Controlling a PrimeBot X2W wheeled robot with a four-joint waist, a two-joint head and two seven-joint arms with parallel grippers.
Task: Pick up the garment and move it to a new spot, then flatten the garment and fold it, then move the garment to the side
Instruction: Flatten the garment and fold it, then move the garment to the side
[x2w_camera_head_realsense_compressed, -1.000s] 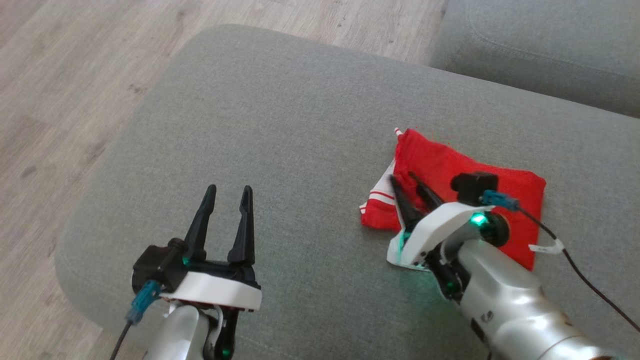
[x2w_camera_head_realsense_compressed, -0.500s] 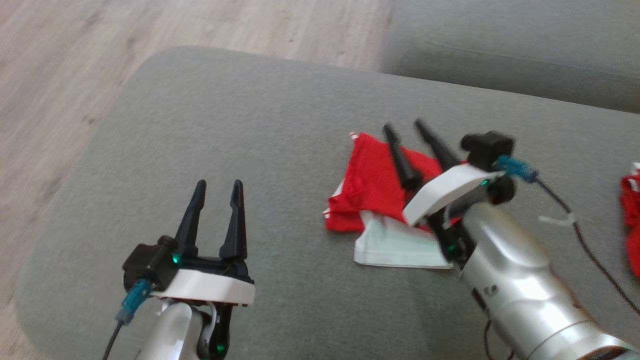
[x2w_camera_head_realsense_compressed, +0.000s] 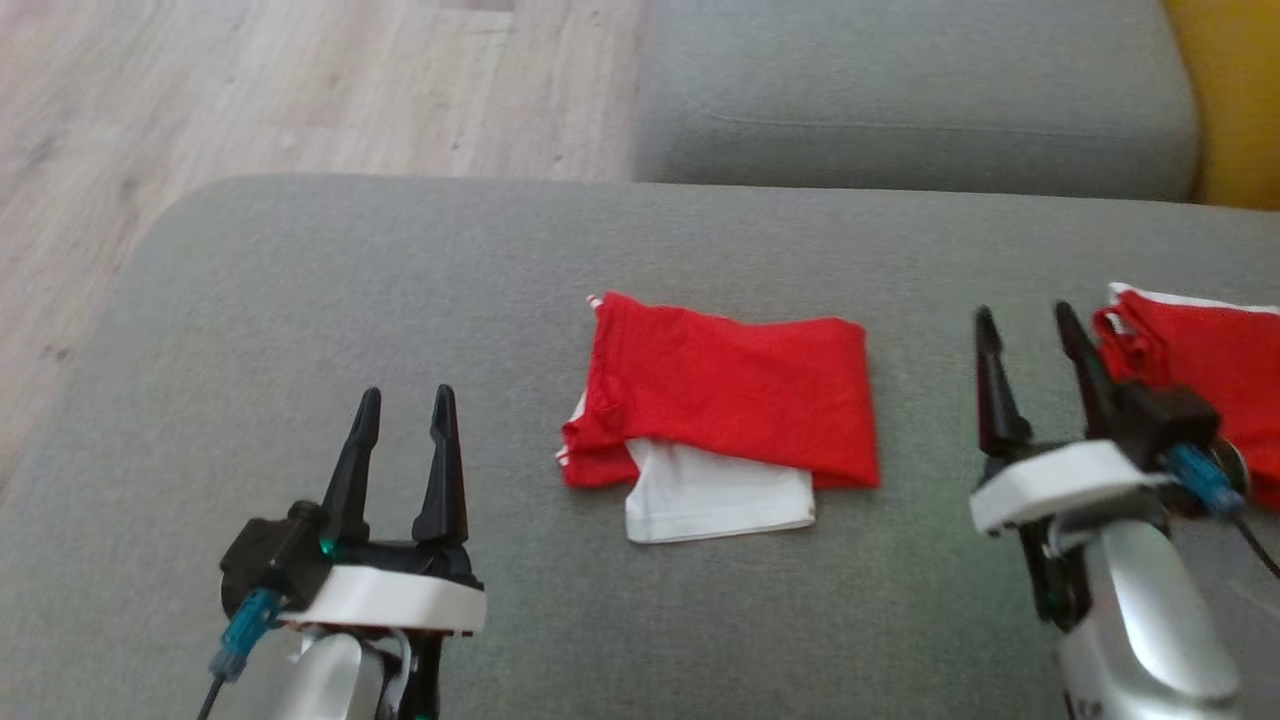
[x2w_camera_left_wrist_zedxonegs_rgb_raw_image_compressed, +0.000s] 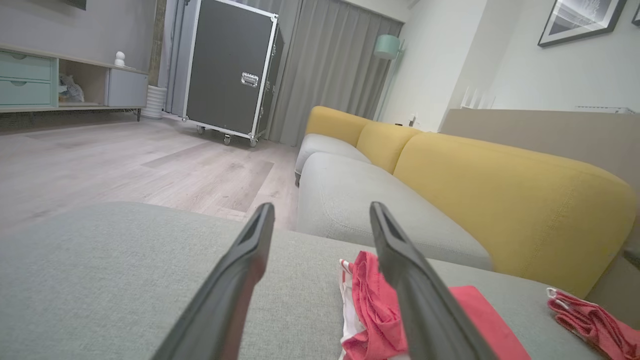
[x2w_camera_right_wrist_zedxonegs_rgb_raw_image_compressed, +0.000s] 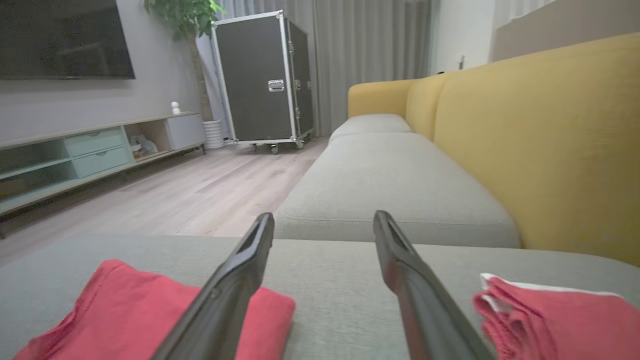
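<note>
The second red cloth bundle with white trim (x2w_camera_head_realsense_compressed: 1210, 345) at 3 o'clock in the head view is chopped off by the frame edge and sits partly behind the right gripper (x2w_camera_head_realsense_compressed: 1024, 313), so its full shape is unclear. The folded red garment with a white layer poking out (x2w_camera_head_realsense_compressed: 730, 400) lies dead centre on the grey fabric sofa cushion (x2w_camera_head_realsense_compressed: 400, 270), untouched, with the left gripper (x2w_camera_head_realsense_compressed: 406, 395) at 7 o'clock and the right at 4, both spread wide and empty. Pale wood floor (x2w_camera_head_realsense_compressed: 250, 90) at 11, yellow backrest (x2w_camera_head_realsense_compressed: 1240, 100) at 2.
</note>
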